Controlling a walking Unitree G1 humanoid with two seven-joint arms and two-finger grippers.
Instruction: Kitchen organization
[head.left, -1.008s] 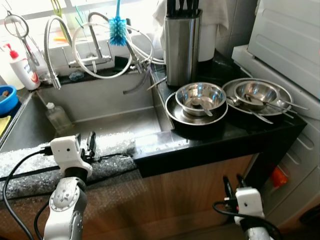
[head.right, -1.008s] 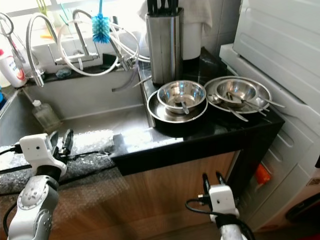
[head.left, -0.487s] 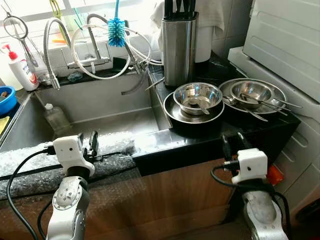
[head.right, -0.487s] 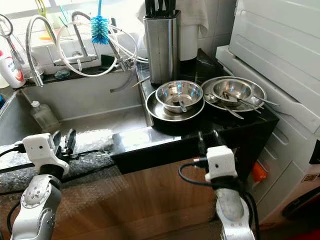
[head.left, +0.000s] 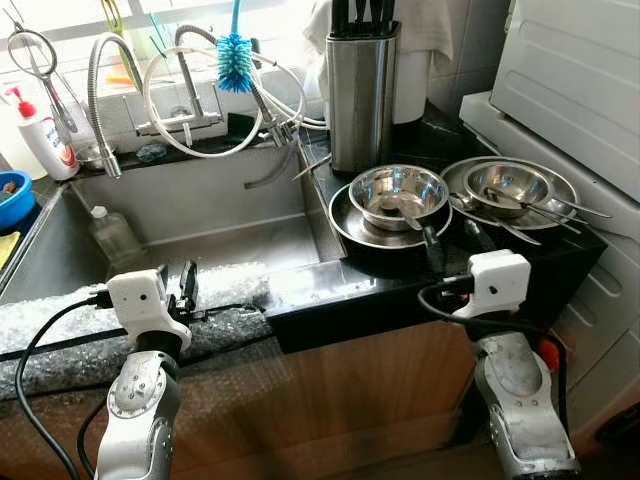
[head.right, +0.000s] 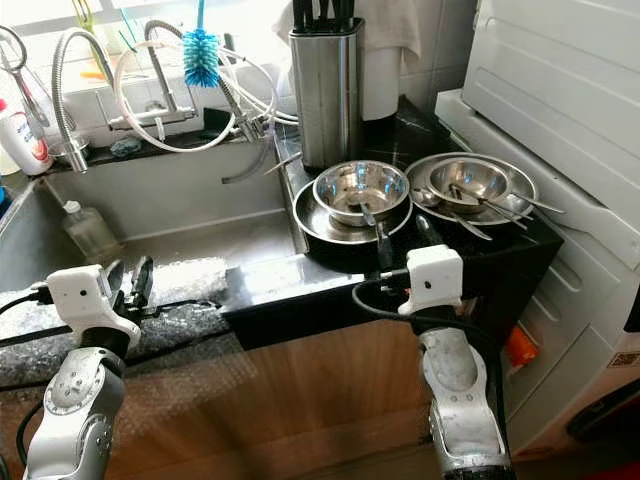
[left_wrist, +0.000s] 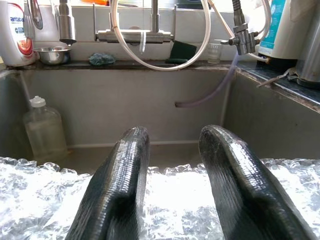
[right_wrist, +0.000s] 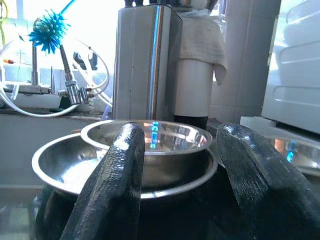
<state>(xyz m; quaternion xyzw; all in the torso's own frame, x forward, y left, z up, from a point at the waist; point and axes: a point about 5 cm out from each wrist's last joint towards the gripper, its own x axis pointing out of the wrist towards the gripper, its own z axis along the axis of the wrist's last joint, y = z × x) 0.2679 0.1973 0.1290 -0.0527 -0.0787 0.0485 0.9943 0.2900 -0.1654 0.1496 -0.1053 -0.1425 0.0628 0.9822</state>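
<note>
Now the right gripper (head.left: 448, 241), fingers spread, hovered at the stacked bowl's (head.left: 398, 191) five o'clock; a low approach risked knocking the plate (head.left: 352, 224) beneath.

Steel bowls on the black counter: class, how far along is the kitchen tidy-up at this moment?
Nothing looks put away yet. The near steel bowl sits in its plate with a spoon inside, and the far bowl holds cutlery. In hand: the open right end effector hovers empty at the near plate's front rim. The left end effector waits at the sink edge. All dishes remain.
</note>
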